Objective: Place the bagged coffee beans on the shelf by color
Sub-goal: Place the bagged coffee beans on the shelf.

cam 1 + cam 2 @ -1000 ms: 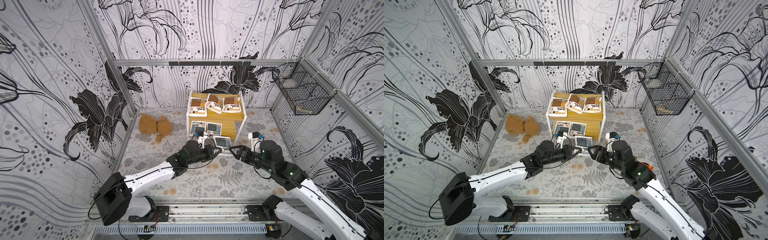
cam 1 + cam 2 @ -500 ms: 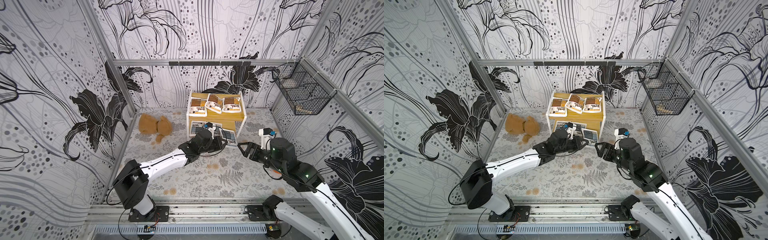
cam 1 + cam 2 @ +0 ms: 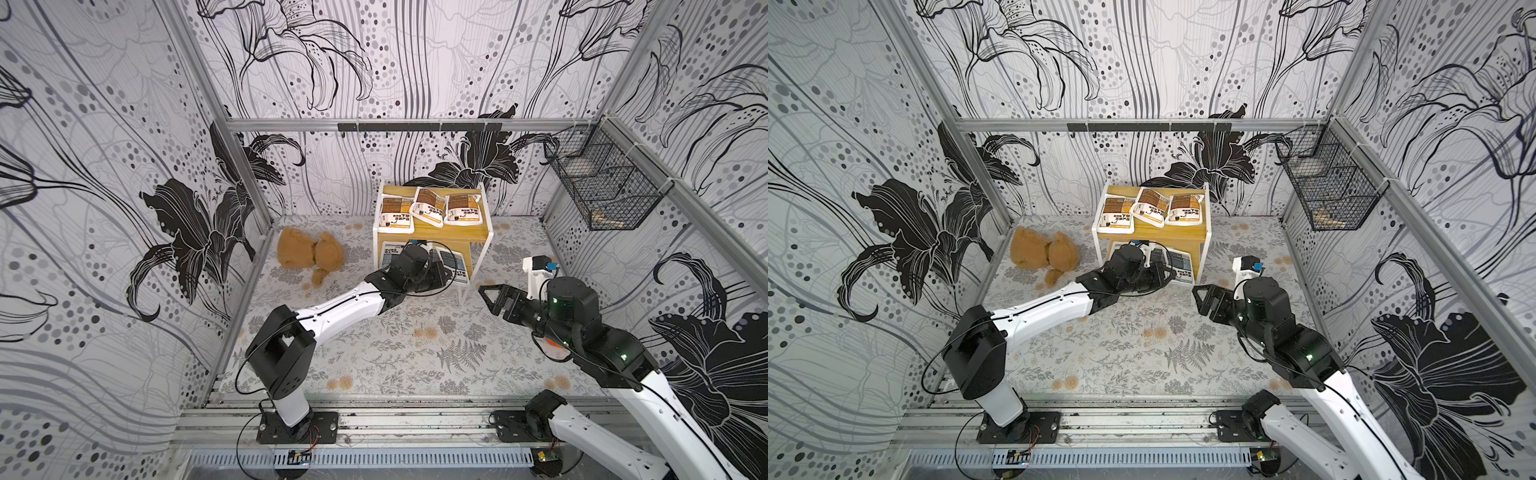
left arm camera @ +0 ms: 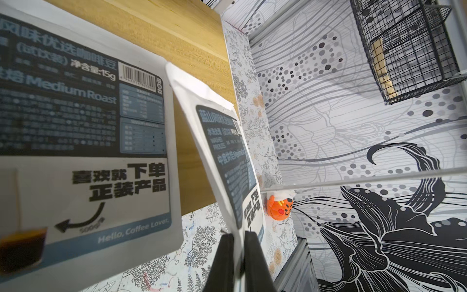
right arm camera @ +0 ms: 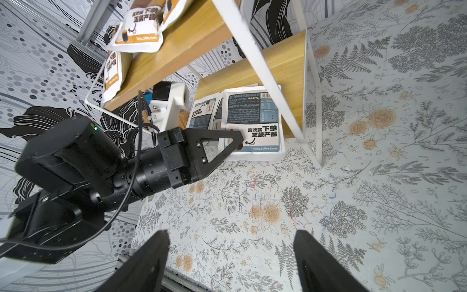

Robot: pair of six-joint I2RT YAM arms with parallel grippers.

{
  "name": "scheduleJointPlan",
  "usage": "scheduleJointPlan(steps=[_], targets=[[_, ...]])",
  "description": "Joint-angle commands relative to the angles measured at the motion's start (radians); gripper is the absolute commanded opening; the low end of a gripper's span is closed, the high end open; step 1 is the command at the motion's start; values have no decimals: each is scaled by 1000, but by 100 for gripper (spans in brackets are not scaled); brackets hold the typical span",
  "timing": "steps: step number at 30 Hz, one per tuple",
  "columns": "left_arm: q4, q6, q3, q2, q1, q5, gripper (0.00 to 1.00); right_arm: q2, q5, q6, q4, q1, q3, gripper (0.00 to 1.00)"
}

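Floral mat (image 3: 415, 353) floors a booth of flower-print walls. Left gripper (image 4: 238, 236) is pinched tight on an edge of a blue pouch (image 4: 227, 151). That pouch stands tilted at the front right of the shelf (image 3: 457, 235), at its lower board, by the white leg (whether it rests on the board I cannot tell). Just beside it a second blue pouch (image 4: 83, 126) lies flat on that board. Three brown pouches (image 3: 430, 205) lie in a row on the upper board, edges touching. Right gripper (image 5: 231, 232) hangs over the mat near the shelf's front, jaws spread wide with nothing between them. Bear (image 3: 309, 255) lies left of the shelf, and a wire basket (image 3: 602, 195) hangs on the right wall.
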Motion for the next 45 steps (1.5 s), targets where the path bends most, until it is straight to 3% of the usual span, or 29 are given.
scheduleJointPlan(steps=[1, 40, 45], targets=[[-18, 45, 47, 34, 5, 0, 0, -13, 9, -28, -11, -5, 13, 84], [-41, 36, 224, 179, 48, -30, 0, -79, -56, 27, 59, -6, -106, 85], [-58, 38, 233, 186, 49, -28, 21, -85, -57, 29, 60, -6, -110, 85]])
